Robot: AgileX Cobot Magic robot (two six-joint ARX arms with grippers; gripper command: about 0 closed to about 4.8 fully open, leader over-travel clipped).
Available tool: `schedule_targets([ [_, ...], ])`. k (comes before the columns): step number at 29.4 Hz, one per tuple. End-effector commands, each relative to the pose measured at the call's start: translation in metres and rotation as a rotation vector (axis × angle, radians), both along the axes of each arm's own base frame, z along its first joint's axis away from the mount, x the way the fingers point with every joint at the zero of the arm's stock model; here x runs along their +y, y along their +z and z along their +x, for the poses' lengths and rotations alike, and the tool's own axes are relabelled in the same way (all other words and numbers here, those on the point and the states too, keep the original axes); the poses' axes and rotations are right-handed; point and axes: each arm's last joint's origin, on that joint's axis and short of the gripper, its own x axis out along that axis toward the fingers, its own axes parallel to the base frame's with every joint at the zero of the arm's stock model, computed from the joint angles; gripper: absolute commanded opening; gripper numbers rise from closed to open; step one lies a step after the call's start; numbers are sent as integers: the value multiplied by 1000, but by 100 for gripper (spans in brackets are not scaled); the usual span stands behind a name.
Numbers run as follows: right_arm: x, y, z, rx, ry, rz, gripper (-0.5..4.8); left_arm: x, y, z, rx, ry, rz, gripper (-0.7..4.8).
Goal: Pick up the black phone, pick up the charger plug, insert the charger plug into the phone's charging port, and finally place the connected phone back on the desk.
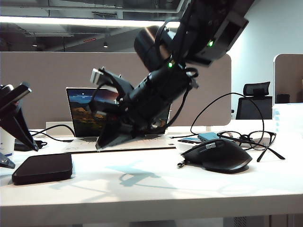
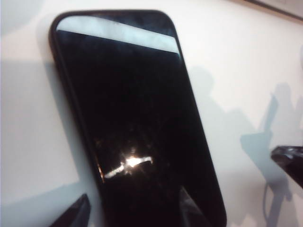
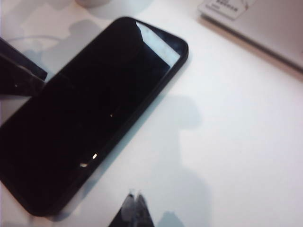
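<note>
The black phone [image 1: 42,168] lies flat on the white desk [image 1: 151,189] at the left. In the left wrist view the phone [image 2: 132,123] fills most of the picture. My left gripper [image 2: 132,217] is open just above its near end, one finger [image 2: 72,215] off the phone's edge and the other over its face. My right gripper [image 3: 135,197] is shut and empty, its tips over bare desk beside the phone [image 3: 90,113]. That right gripper [image 1: 102,142] reaches in from the upper right, in front of the laptop. I cannot pick out the charger plug or the charging port.
An open laptop [image 1: 87,113] stands behind my right arm. A black mouse [image 1: 218,154], glasses [image 1: 251,138] and a looping thin black cable [image 1: 232,94] lie at the right. A grey-beige partition [image 1: 47,80] closes the back. My left gripper [image 1: 23,151] is at the far left edge.
</note>
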Motion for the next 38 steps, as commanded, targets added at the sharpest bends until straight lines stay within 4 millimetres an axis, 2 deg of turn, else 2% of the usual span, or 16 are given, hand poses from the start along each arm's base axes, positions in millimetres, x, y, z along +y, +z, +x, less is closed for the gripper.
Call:
schedule_targets([
  [1,3,-2,2,-17,6,17,-6,0,-4,2,16,-6,-10,246],
  [12,6,-7,7,-61,-12,39,-6,-8,-22,9,61,-79,-94,246],
  [23,8,-30,10,-49,-31,15,-6,-14,-21,10,60,-85,-110,246],
  [28,10,-30,8,-12,40,53,-6,-14,-21,10,56,-89,-128,246],
  [38,16,-30,2,-14,71,53,-6,-19,-17,11,32,-178,-224,241],
])
